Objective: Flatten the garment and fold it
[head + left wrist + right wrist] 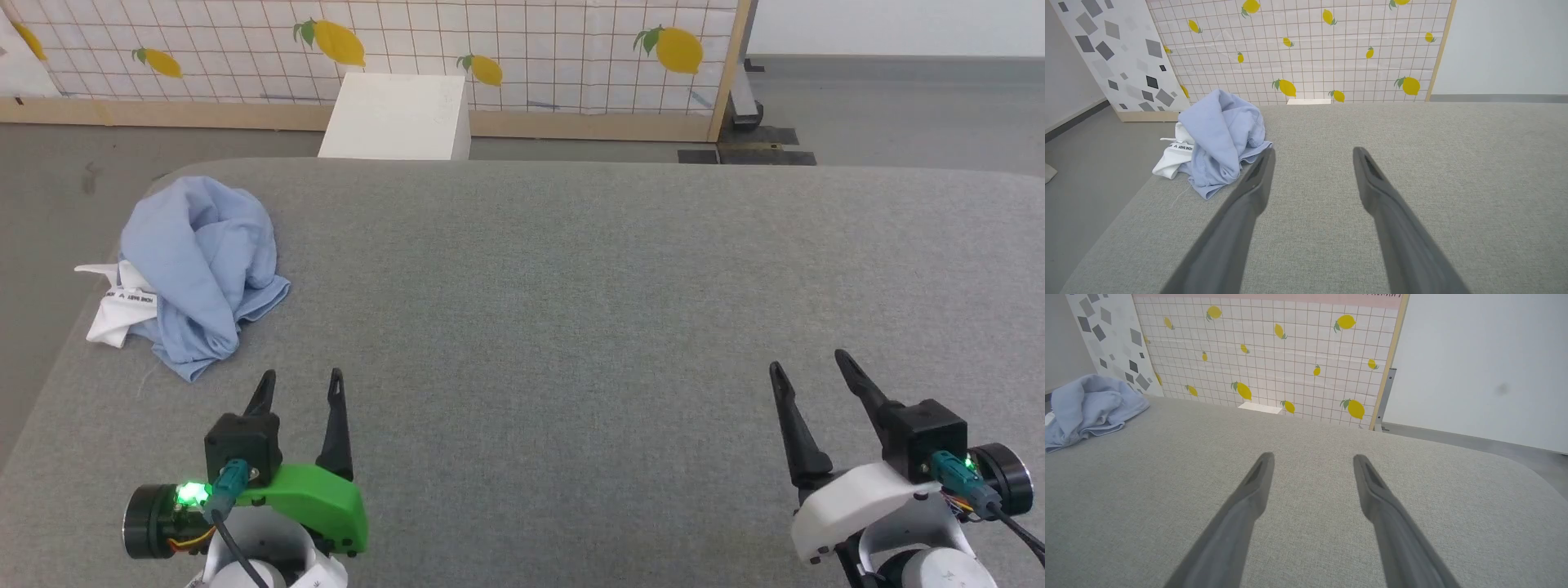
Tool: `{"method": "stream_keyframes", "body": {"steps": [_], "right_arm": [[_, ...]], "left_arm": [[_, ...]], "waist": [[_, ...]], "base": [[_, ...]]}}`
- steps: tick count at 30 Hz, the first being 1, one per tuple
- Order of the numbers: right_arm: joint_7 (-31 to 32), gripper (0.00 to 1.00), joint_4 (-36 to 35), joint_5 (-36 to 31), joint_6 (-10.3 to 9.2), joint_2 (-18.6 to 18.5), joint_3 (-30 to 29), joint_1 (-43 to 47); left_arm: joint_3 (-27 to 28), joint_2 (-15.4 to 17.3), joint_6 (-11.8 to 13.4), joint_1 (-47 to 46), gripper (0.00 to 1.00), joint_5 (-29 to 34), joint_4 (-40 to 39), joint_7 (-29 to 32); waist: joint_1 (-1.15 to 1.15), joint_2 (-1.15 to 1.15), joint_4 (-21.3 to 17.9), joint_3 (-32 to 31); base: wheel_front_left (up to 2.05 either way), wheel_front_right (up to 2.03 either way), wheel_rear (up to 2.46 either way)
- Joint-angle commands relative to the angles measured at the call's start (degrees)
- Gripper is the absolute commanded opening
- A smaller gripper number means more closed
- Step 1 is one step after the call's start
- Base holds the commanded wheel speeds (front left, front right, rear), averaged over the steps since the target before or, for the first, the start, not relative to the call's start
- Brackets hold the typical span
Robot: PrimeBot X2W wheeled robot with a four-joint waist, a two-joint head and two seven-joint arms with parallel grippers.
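The garment (pixel 204 269) lies crumpled in a heap at the far left of the grey table (pixel 571 310), light blue with a white collar part and a label poking out toward the table's left edge. My left gripper (pixel 300 382) is open at the lower left, a short way in front of the heap and not touching it. In the left wrist view the garment (pixel 1220 139) sits just beyond the left finger. My right gripper (pixel 804 363) is open at the lower right, far from the cloth. The right wrist view catches the garment (pixel 1090 408) at its left edge.
A white box (pixel 397 114) stands on the floor behind the table. A lemon-patterned grid screen (pixel 522 49) with a wooden frame runs along the back. The table's left edge (pixel 57 359) drops to grey floor close beside the heap.
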Motion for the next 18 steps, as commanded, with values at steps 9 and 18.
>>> {"method": "stream_keyframes", "body": {"steps": [9, 18], "right_arm": [[-0.8, 1.00, -0.1, -0.5, -0.03, -0.1, 0.3, -0.3], [-0.9, 1.00, -0.2, 0.8, -0.03, -0.1, 0.1, -0.4]], "left_arm": [[-0.2, 0.2, 0.2, 0.2, 1.00, -0.1, 0.0, 0.1], [-0.5, 0.4, 0.3, 0.4, 1.00, -0.4, 0.0, 0.1]], "waist": [[0.00, 0.00, 0.0, 0.0], [0.00, 0.00, 0.0, -0.1]], "base": [[0.00, 0.00, 0.00], [0.00, 0.00, 0.00]]}}
